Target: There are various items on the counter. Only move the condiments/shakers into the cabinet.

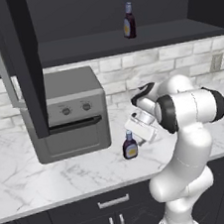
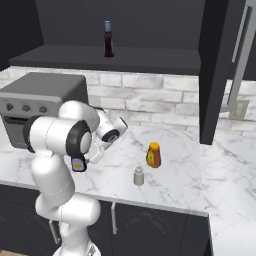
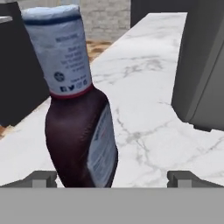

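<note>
A dark brown bottle [image 1: 130, 146] with a pale cap and yellow label stands on the white marble counter [image 1: 53, 181], in front of the toaster oven. My gripper [image 1: 135, 133] is right beside it and open. In the hand view the bottle [image 3: 78, 109] is very close, standing between the spread fingertips [image 3: 41, 177] and nearer the left one, with no contact visible. A second dark bottle [image 1: 128, 22] stands on the shelf of the open black cabinet [image 1: 125, 42]. In the right base view a tiny pale shaker [image 2: 139, 176] and an orange rounded thing [image 2: 153, 155] sit on the counter, right of my arm.
The grey toaster oven [image 1: 69, 114] stands on the counter just left of the bottle. The cabinet's tall dark door [image 1: 20, 61] hangs open above it, and another door [image 2: 217, 70] hangs at the right. Dark drawers [image 1: 113, 203] run under the counter edge.
</note>
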